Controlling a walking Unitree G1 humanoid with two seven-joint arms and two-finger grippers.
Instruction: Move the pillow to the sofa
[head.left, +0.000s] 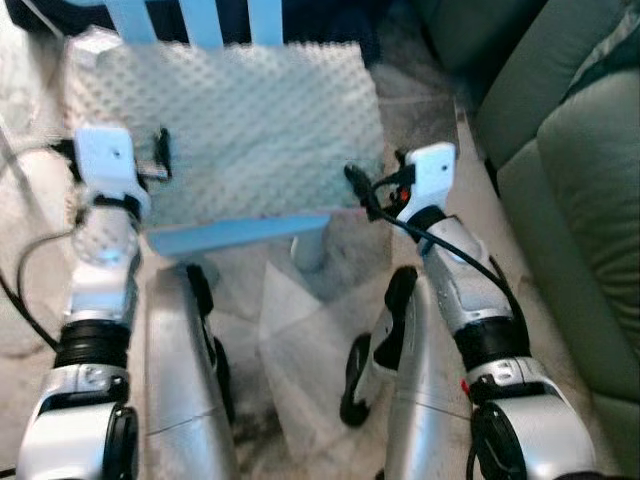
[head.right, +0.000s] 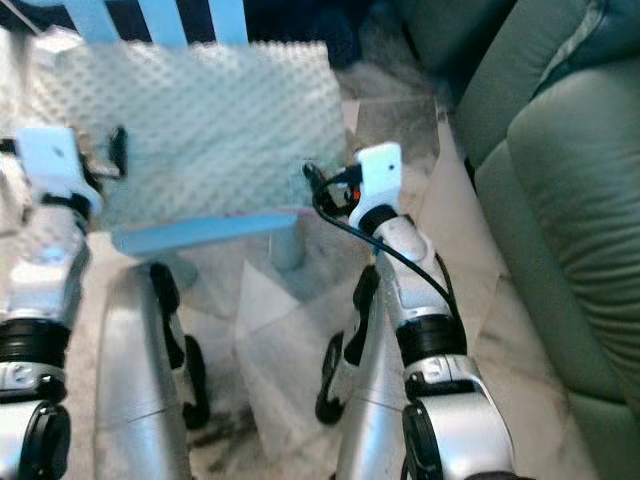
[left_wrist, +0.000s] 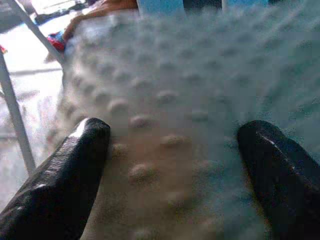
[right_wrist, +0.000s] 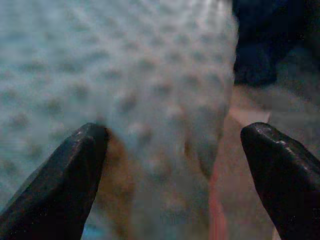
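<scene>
Left gripper (left_wrist: 172, 145): fingers spread wide, raised at the pillow's left edge; in the wrist view both black fingers (left_wrist: 65, 175) press against or sit right at the bumpy fabric, with the pillow spanning the gap between them.
Right gripper (right_wrist: 175, 150): fingers also wide apart, held at the pillow's right front corner; the wrist view shows that corner sitting between the two fingers (right_wrist: 60, 175), nothing clamped.
Pillow (head.left: 250, 125): pale, whitish, covered in small raised bumps; lies flat on the chair seat, filling most of it, between the two grippers.
Chair (head.left: 235, 232): light blue; front edge of the seat shows under the pillow, one front leg drops below it, and back slats rise behind the pillow.
Sofa (head.left: 570, 200): grey-green, padded, along the robot's right; well apart from the pillow, with a strip of floor between it and the chair.
Floor (head.left: 300, 330): pale, marbled stone, seen between the robot's legs and beside the sofa.
Cable (head.left: 450, 250): black, runs from the right wrist down along the right arm.
Arms: both silver, reaching forward from the lower part of the head views, one on each side of the chair.
Contact: whether either gripper actually presses the pillow cannot be told for sure from the blurred views.
</scene>
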